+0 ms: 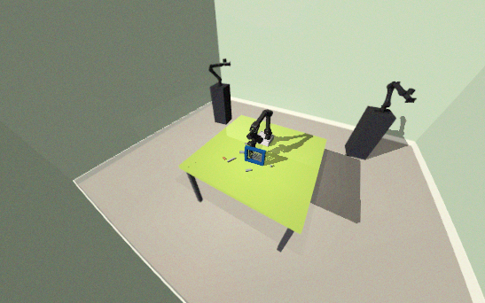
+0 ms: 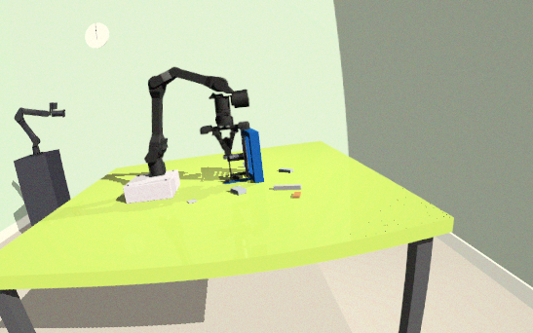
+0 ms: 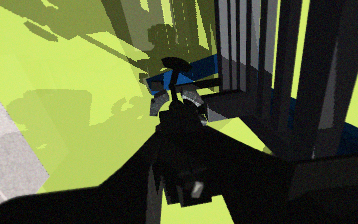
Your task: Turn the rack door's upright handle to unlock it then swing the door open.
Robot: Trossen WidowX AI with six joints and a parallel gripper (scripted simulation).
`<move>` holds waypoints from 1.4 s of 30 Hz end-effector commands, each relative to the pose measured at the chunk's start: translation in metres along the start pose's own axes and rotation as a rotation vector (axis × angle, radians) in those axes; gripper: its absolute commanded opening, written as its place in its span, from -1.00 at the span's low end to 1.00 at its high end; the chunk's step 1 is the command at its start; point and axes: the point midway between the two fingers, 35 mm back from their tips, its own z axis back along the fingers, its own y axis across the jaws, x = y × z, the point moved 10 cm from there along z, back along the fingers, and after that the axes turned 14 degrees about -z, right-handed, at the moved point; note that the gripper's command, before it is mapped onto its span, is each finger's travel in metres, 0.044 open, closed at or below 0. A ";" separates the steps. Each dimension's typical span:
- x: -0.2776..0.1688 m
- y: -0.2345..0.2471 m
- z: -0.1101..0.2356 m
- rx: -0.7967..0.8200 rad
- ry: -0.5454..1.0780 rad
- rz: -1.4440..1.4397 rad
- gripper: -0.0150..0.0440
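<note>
The table (image 1: 274,190) (image 2: 213,234) carries a blue upright frame (image 1: 254,162) (image 2: 259,156), the reference point here. Nearer than the frame lie a grey chip (image 2: 192,202), an orange piece (image 1: 224,158) (image 2: 296,195), a grey bar (image 1: 231,159) (image 2: 287,187) and, near its foot, a grey block (image 1: 241,151) (image 2: 238,190). On the frame's arm side, the gripper (image 1: 250,145) (image 2: 228,157) (image 3: 182,134) points down, clamped on the handle (image 3: 173,82), beside the barred door (image 3: 235,45). The door's opening angle cannot be determined. A white box (image 1: 266,141) (image 2: 152,192) sits left of the frame. Far beyond, a clock (image 2: 96,35) hangs on the wall.
</note>
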 end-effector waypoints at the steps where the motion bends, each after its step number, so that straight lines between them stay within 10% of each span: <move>1: 0.001 0.006 0.000 -0.009 -0.008 -0.085 -0.41; 42: 0.032 0.085 -0.001 0.001 -0.012 -0.726 -0.41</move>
